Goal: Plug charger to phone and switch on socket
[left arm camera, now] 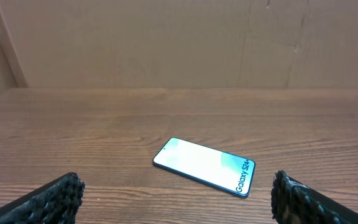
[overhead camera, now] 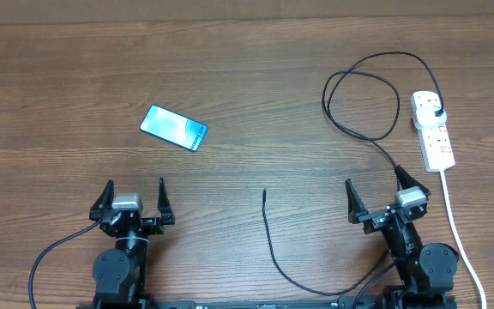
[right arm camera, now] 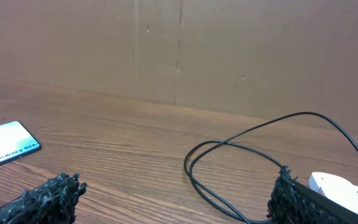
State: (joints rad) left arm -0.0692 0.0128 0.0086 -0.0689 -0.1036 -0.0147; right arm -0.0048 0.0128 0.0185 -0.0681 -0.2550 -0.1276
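The phone [overhead camera: 173, 128] lies flat at the left middle of the table, its screen lit blue-teal. In the left wrist view the phone [left arm camera: 204, 165] sits just ahead of my open left gripper [left arm camera: 176, 186], apart from it. The white socket [overhead camera: 433, 129] lies at the far right with the charger's black plug head [overhead camera: 436, 112] in it. The charger cable [overhead camera: 325, 94] loops left of the socket, passes my right arm, and ends in a small tip [overhead camera: 264, 197] at the table's middle. My left gripper [overhead camera: 135, 184] and right gripper [overhead camera: 373, 178] stand open near the front edge, holding nothing.
A thick white cord [overhead camera: 453, 215] runs from the socket toward the front right, beside my right arm. In the right wrist view the charger's loop [right arm camera: 306, 113] lies ahead of the open gripper [right arm camera: 179, 180], with the socket [right arm camera: 337, 186] at right. A brown wall [left arm camera: 179, 43] backs the table.
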